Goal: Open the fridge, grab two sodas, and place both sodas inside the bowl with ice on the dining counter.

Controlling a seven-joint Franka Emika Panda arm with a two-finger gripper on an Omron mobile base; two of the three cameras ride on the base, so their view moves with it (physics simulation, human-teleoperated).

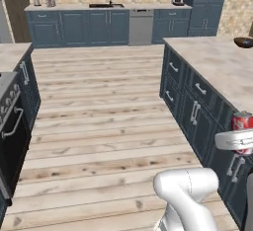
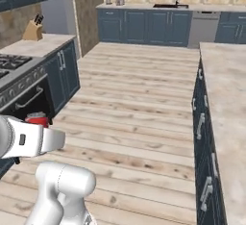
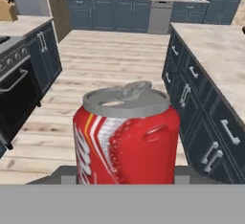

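A red soda can (image 3: 127, 137) with a silver top stands upright between the fingers of my gripper (image 3: 125, 176), which is shut on it. In the left base view the can (image 1: 242, 120) is held at the near end of the dining counter (image 1: 222, 67), just off its edge and about level with the top. The can (image 2: 37, 118) also pokes up behind my white hand (image 2: 33, 140) in the right base view. The dark brown bowl (image 1: 243, 42) sits at the far end of that counter. A strip of the grey fridge (image 2: 62, 7) shows far left, doors not visible.
The stove and oven (image 2: 19, 75) run along the left, with a knife block (image 2: 32, 31) on the counter beyond. Back counter with sink (image 1: 106, 5) and dishwasher (image 1: 141, 26) lies far ahead. Wooden floor (image 1: 99, 106) stretches between the two sides.
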